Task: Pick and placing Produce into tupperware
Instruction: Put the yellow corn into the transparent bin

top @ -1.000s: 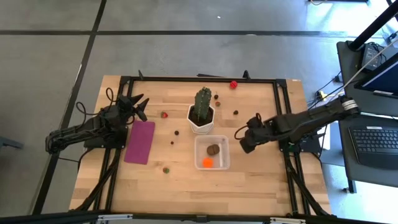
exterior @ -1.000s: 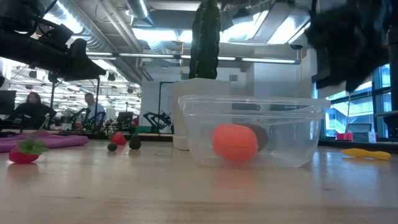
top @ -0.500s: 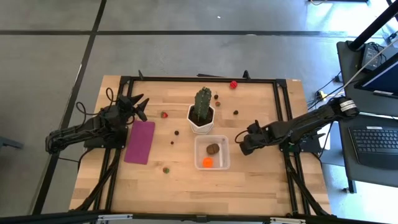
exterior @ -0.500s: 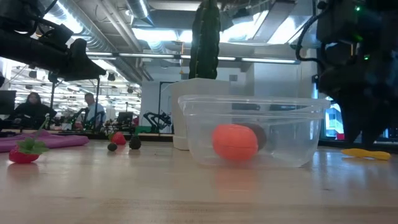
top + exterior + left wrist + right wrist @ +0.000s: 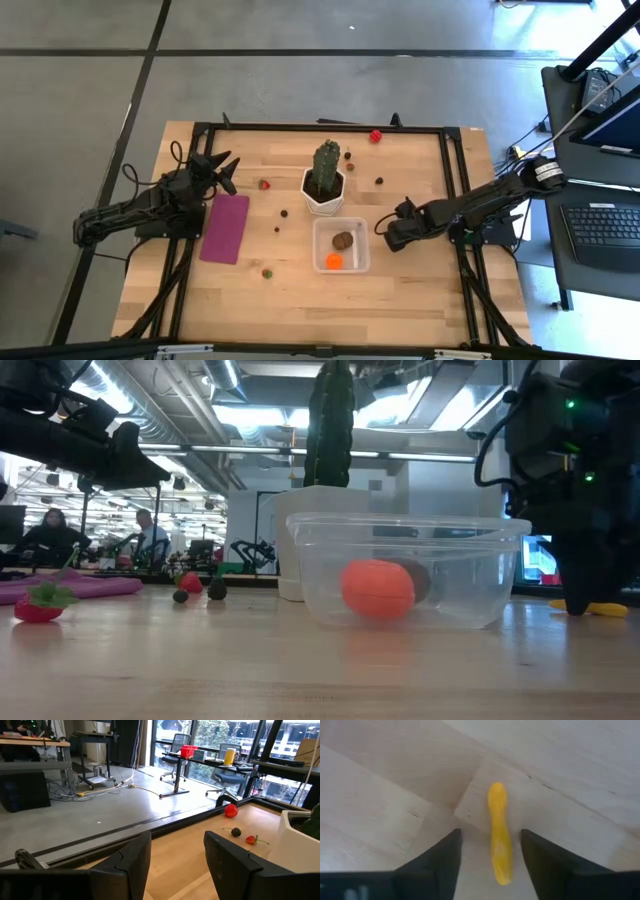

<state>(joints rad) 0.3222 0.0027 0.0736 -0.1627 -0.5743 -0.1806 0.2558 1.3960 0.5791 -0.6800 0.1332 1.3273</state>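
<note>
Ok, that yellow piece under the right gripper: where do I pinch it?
Across its narrow middle, straight from above. The yellow piece lies flat on the table, long and thin, already lengthwise between the open right gripper fingers.

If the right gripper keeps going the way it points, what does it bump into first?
Probably the yellow piece: the right gripper points down at the table, fingers open on either side of it.

Open-plan robotics lab or workshop, wooden table (image 5: pixel 400 285) on bare concrete floor (image 5: pixel 80 90), laptop (image 5: pixel 600 225) at three o'clock, office chairs (image 5: pixel 177 747) and desks behind, seated people (image 5: pixel 50 530) (probably working) in the background
</note>
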